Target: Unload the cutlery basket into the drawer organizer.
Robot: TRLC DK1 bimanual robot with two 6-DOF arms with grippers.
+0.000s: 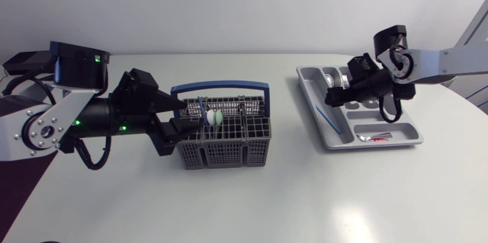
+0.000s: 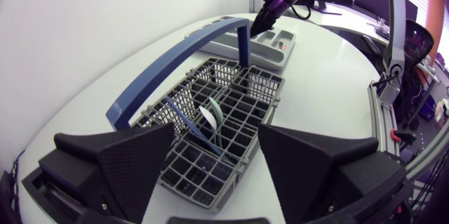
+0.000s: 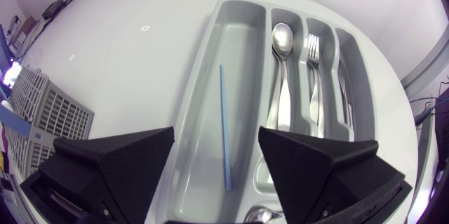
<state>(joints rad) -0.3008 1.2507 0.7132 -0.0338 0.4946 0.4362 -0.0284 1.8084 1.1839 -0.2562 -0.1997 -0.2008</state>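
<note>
Some pieces, a blue stick [image 2: 189, 124] and a pale spoon [image 2: 212, 115], stand in the cutlery basket [image 2: 259, 87] just ahead of our wide-open, empty left fingers [image 2: 126, 161]. Our right fingers [image 3: 119, 161] hang open and empty over the drawer organizer [image 3: 242, 48].

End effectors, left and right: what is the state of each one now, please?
Left end effector: open, empty, at the cutlery basket.
Right end effector: open, empty, above the drawer organizer.

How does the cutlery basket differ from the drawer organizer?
The cutlery basket is dark grey open mesh; the drawer organizer is light grey with solid walls. The basket has a blue handle arching over it; the organizer has none. A white-green utensil stands in the basket; a spoon lies flat in the organizer. Both are divided into compartments.
</note>
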